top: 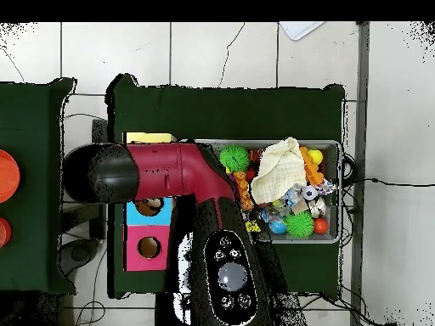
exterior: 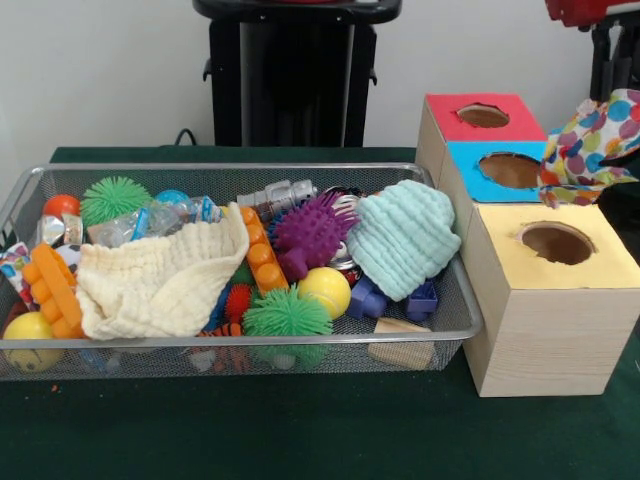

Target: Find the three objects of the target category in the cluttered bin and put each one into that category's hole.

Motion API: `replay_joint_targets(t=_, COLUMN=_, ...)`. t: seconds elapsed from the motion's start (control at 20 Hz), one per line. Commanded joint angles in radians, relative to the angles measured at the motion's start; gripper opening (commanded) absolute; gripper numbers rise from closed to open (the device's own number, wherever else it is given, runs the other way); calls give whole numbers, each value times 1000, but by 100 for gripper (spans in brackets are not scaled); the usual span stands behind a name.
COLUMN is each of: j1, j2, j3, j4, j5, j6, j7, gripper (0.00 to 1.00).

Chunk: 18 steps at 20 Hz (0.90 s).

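Green cloth covers the table across the bottom of the front view, and on it, lower left to centre, sits the wire-mesh bin. At the right of the frame stand three wooden boxes in a row. The yellow-topped box is closest to the camera, with its round hole open and uncovered. Behind it come the blue-topped box and the red-topped box.

A dotted cloth piece hangs at the right edge of the frame, above the blue top and up and right of the yellow box's hole. Something dark crosses it at the frame edge, and the claw itself is mostly cut off, but it is clenched on the cloth. A red part of the arm shows in the top right corner.

Inside the bin, a cream knit cloth lies left of centre and a mint knit cloth drapes at the right end. Between them sit a purple spiky ball, a yellow ball and a green spiky ball.

Seen from overhead, the red and black arm reaches from the bottom centre up and bends left across the boxes, hiding most of the yellow top and the left end of the bin.
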Motion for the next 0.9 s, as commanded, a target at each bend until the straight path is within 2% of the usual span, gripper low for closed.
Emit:
replay_joint_targets(t=0.05, j1=2, j2=13, j3=3, j4=-11, j5=29, j6=91, j7=155, gripper=0)
replay_joint_targets(t=0.25, j1=-32, j2=46, j3=5, j4=21, j5=-3, j6=12, j7=99, gripper=0)
replay_joint_targets(t=0.55, j1=-75, j2=66, j3=8, j4=48, j5=-41, j6=-46, j7=40, gripper=0)
replay_joint_targets(t=0.7, j1=-81, j2=72, j3=20, j4=52, j5=-34, j6=-60, j7=44, gripper=0)
replay_joint_targets(t=0.9, j1=-76, j2=101, j3=10, j4=38, j5=-61, j6=-76, j7=50, gripper=0)
